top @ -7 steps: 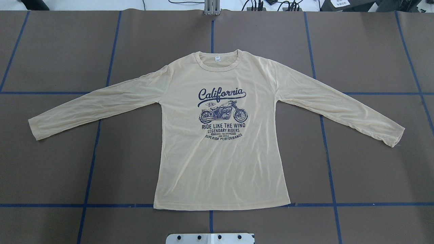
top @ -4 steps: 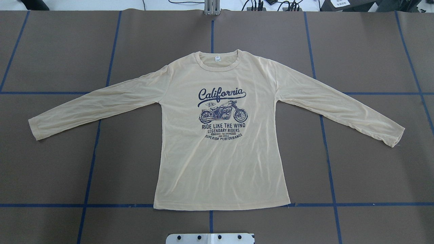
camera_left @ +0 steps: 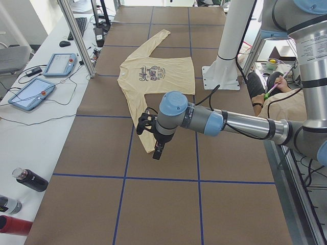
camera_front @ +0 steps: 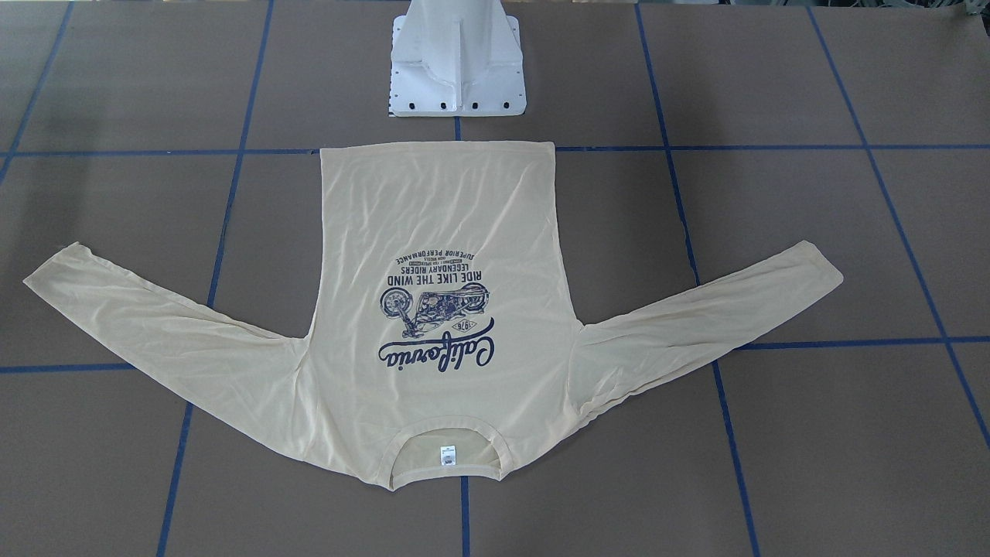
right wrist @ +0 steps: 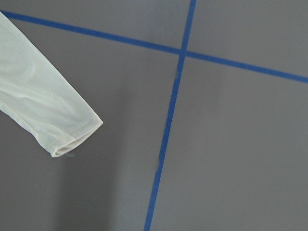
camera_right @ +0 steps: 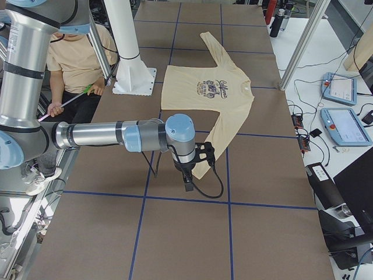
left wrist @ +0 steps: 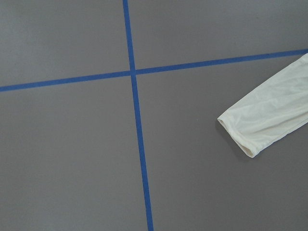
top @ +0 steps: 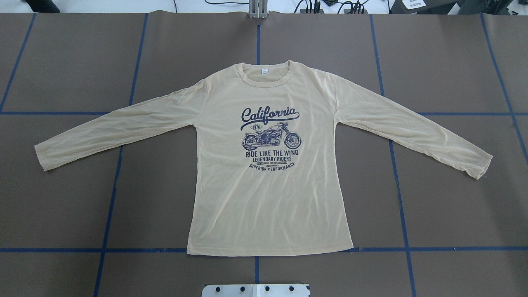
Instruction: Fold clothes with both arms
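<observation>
Cream, flat, unfolded: hovering beside the shirt [top: 268, 198] with left gripper [camera_left: 144, 124] and right gripper [camera_right: 205, 153], openness impossible to tell. Likely needing sleeve pinches next.

We see no change btw the earlier overhead pics & now. The shirt [top: 268, 198] keeps the same outline: hem, neck, print & both sleeves match. The left-side cuff [top: 41, 160] near the left claw [camera_left: 158, 151] & the right-side cuff [top: 482, 168] near the right claw [camera_right: 187, 184] lie where they did. Neither claw shows overhead, so we can't tell if any arm moved.
</observation>
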Controlling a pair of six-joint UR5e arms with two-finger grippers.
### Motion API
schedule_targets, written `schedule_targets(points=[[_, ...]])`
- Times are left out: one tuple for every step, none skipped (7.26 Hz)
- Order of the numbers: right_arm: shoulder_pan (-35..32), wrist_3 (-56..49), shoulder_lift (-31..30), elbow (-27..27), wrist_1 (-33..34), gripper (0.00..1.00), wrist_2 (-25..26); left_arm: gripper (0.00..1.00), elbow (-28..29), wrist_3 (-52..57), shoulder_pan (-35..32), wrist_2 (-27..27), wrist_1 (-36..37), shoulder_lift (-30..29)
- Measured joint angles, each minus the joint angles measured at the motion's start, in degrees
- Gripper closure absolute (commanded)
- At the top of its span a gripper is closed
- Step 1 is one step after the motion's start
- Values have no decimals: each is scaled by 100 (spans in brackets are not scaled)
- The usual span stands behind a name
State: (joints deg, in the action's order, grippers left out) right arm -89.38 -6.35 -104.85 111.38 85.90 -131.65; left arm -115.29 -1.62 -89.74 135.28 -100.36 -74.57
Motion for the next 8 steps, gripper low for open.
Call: schedule_targets(points=[[0,23,88,-22,-412,0,4,0,18,2,0,-47,-298,-119],[0,39,190,-102,-738,0,5,0,38,3,0,-107,-521,-308],[0,58,282,-207,-929,0,-19,0,66,4,2,-173,-741,-545],[0,67,335,-263,-1008,0,-41,0,148,-3,6,-276,-996,-848],[-2,86,364,-281,-1041,0,-112,0,311,-28,10,-381,-1214,-1155],[-5,140,416,-285,-1052,0,-232,0,473,-89,14,-419,-1387,-1359],[-6,238,505,-297,-1056,0,-308,0,625,-176,16,-425,-1566,-1494],[33,370,586,-320,-1057,0,-344,0,730,-218,30,-420,-1692,-1558]])
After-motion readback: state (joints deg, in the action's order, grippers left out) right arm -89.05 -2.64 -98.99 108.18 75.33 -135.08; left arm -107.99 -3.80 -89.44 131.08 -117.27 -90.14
